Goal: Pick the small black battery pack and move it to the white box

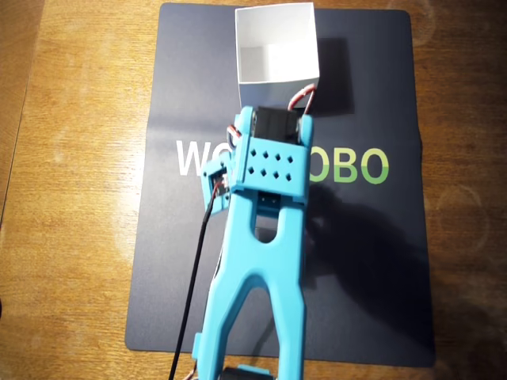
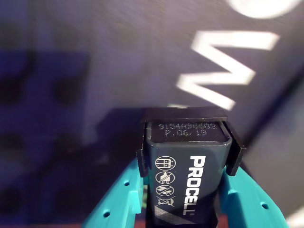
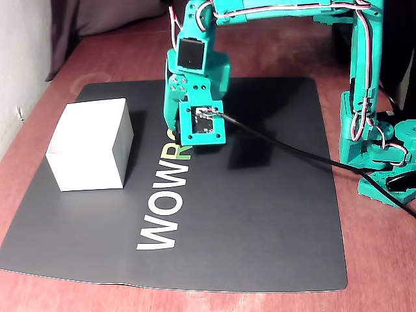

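In the wrist view the small black battery pack [image 2: 187,180], with white PROCELL lettering, sits between my teal fingers [image 2: 118,199]. My gripper [image 2: 188,159] is shut on it, its black pads pressing both sides. Beneath it lies the dark mat with a white W. The overhead view shows the white box [image 1: 277,43], open at the top, at the mat's far edge; the arm's wrist [image 1: 269,158] hides the gripper and the battery pack just short of it. In the fixed view the gripper head [image 3: 195,127] hangs low over the mat, to the right of the white box [image 3: 88,146].
A dark mat [image 3: 273,214] with WOWROBO lettering covers the wooden table [image 1: 71,198]. The arm's base [image 3: 370,130] stands off the mat at the right in the fixed view. A black cable [image 3: 279,146] runs from the wrist across the mat.
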Controlling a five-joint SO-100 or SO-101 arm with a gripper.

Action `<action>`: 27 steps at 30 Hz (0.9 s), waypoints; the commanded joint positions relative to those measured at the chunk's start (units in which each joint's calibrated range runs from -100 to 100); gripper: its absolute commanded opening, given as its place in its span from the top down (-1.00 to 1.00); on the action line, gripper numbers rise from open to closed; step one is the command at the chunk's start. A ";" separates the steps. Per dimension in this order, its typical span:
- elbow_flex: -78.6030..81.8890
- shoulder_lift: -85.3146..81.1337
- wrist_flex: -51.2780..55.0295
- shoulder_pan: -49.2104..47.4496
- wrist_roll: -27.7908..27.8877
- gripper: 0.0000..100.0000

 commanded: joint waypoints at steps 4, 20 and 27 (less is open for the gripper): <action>-11.68 -2.09 -0.06 -0.44 -0.13 0.75; -48.33 15.53 7.22 -2.55 -0.24 0.75; -61.03 24.21 6.78 -2.55 -0.24 0.74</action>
